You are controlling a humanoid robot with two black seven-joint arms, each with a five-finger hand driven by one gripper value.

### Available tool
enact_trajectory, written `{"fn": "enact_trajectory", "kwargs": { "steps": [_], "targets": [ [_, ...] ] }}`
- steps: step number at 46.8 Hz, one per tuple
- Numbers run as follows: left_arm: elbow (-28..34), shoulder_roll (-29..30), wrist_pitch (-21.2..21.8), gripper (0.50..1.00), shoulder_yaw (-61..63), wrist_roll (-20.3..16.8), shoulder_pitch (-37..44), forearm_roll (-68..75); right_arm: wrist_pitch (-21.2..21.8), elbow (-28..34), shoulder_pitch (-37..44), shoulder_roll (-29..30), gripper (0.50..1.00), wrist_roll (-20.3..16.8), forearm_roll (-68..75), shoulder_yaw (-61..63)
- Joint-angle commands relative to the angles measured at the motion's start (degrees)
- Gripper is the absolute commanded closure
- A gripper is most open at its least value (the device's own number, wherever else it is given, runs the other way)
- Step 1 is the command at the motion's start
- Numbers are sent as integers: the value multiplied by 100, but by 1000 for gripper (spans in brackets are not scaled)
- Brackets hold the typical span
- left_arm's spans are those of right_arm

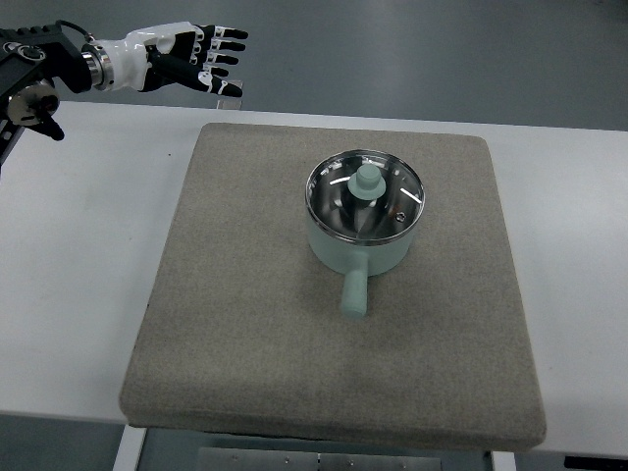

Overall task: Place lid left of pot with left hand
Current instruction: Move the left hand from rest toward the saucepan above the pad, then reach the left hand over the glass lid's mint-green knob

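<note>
A pale green pot (359, 257) with a short handle pointing toward me stands right of centre on the grey mat (235, 324). Its glass lid (339, 201), steel-rimmed with a pale green knob (368, 181), sits closed on the pot. My left hand (201, 59), white and black, hovers at the top left beyond the table's far edge, well away from the pot. Its fingers (228, 39) are spread and hold nothing. The right arm is out of the picture.
The mat lies on a white table (78, 275). Bare mat stretches to the left of the pot. The left arm's black forearm (34, 74) enters at the top left corner. A dark floor shows past the far edge.
</note>
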Motion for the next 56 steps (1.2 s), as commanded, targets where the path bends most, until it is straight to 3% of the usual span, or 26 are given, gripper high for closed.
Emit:
{"fn": "enact_trajectory", "kwargs": {
  "steps": [1, 18, 27, 56],
  "targets": [
    [-93, 1, 13, 506, 37, -86, -42, 394, 0, 0, 0, 0, 576, 0, 6, 0],
    [-673, 71, 13, 506, 556, -95, -446, 1167, 0, 0, 0, 0, 576, 0, -3, 0],
    [-1376, 27, 57, 508, 503, -104, -499, 2415, 0, 0, 0, 0, 576, 0, 6, 0],
    [-2546, -289, 312, 514, 477, -95, -807, 3497, 0, 0, 0, 0, 576, 0, 6, 0]
  ]
}}
